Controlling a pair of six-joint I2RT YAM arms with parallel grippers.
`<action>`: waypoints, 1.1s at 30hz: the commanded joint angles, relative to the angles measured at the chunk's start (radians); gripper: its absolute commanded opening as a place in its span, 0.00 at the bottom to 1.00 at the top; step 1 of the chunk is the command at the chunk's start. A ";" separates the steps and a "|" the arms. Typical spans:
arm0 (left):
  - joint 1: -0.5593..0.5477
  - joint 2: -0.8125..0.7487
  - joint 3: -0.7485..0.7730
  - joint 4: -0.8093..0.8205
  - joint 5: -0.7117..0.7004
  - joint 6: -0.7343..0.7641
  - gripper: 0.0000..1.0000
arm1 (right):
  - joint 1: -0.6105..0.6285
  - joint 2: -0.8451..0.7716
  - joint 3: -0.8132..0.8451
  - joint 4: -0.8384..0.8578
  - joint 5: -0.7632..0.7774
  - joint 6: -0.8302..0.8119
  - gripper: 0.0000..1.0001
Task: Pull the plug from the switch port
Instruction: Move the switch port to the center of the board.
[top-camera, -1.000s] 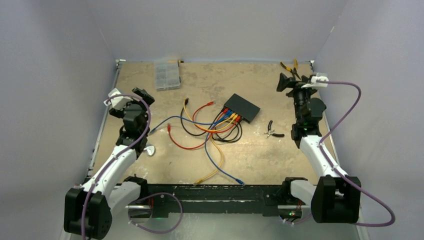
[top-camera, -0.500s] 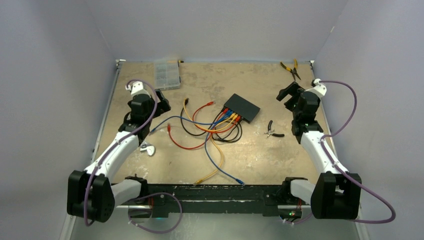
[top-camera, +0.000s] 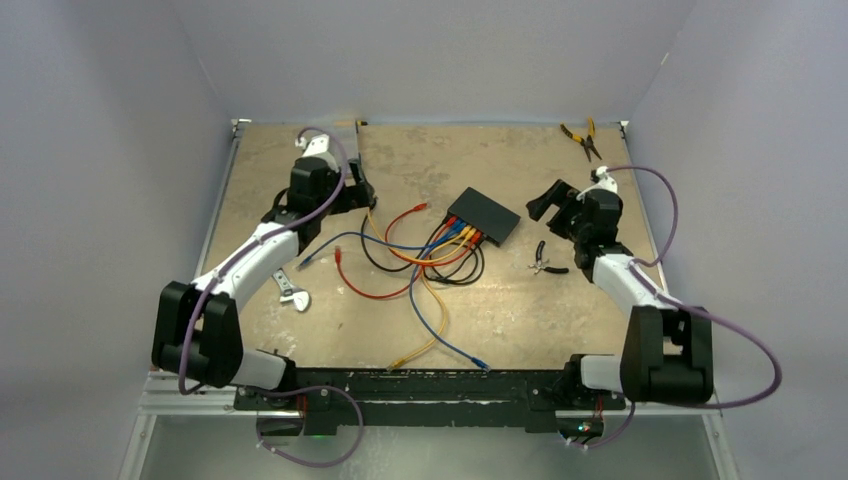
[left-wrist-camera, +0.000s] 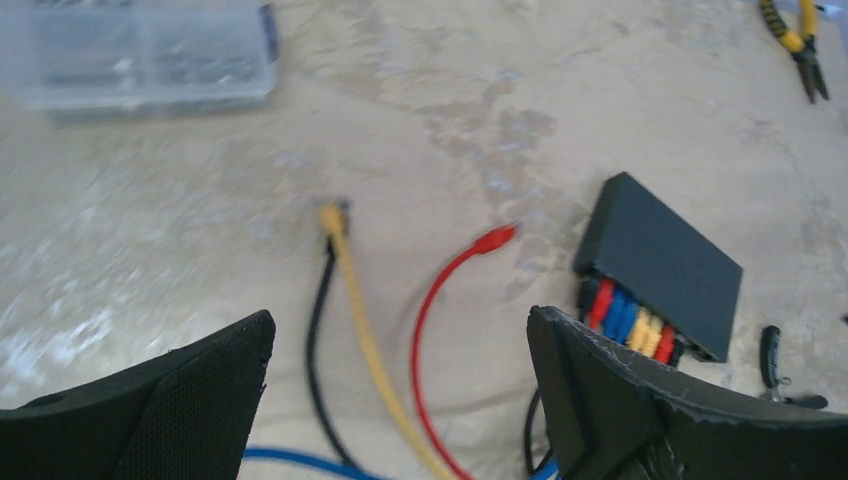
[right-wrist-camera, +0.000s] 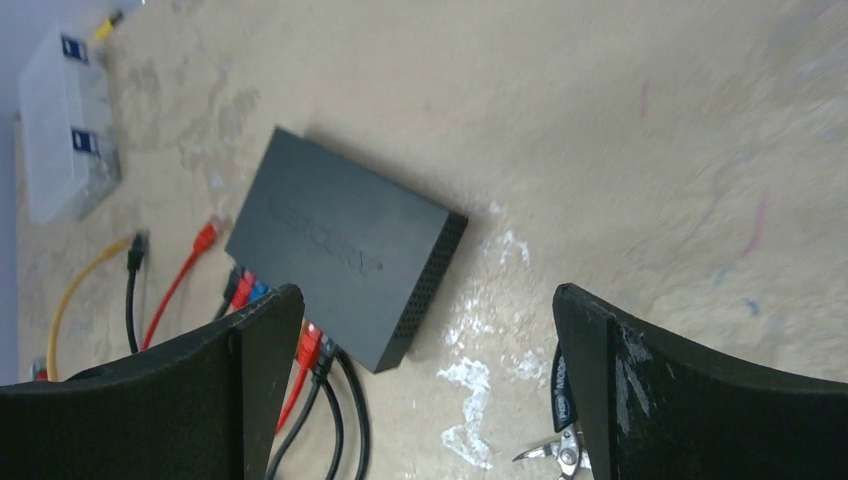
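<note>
Nearest the arm bases, loose cable ends (top-camera: 400, 360) trail over the tabletop (top-camera: 560, 320). Farther in, small cutters (top-camera: 548, 264) lie to the right of the cables. At mid-table sits the switch (top-camera: 484, 215), its socket edge facing near-left, with a row of red, blue and yellow plugs (top-camera: 462, 235) seated in it. The left gripper (left-wrist-camera: 400, 330) hovers left of the switch, jaws spread wide and holding nothing. The right gripper (right-wrist-camera: 428, 300) hangs just right of the switch, likewise spread and empty. This looks like the approach, as no plug is touched yet. Next, I judge, one gripper must steady the switch while the other pinches a single plug and draws it straight out of its port. At the far left, a clear compartment box (left-wrist-camera: 140, 55) has its lid shut. Its contents are too blurred to tell. Yellow-handled pliers (top-camera: 580, 138) lie at the far right.
</note>
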 joint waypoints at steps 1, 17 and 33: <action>-0.089 0.107 0.162 -0.040 -0.022 0.080 0.96 | 0.000 0.064 -0.006 0.138 -0.199 0.033 0.99; -0.228 0.693 0.636 -0.106 0.214 0.082 0.90 | 0.002 0.275 -0.007 0.259 -0.374 0.077 0.94; -0.228 0.750 0.544 0.067 0.399 -0.025 0.78 | 0.126 0.463 0.192 0.218 -0.408 0.066 0.79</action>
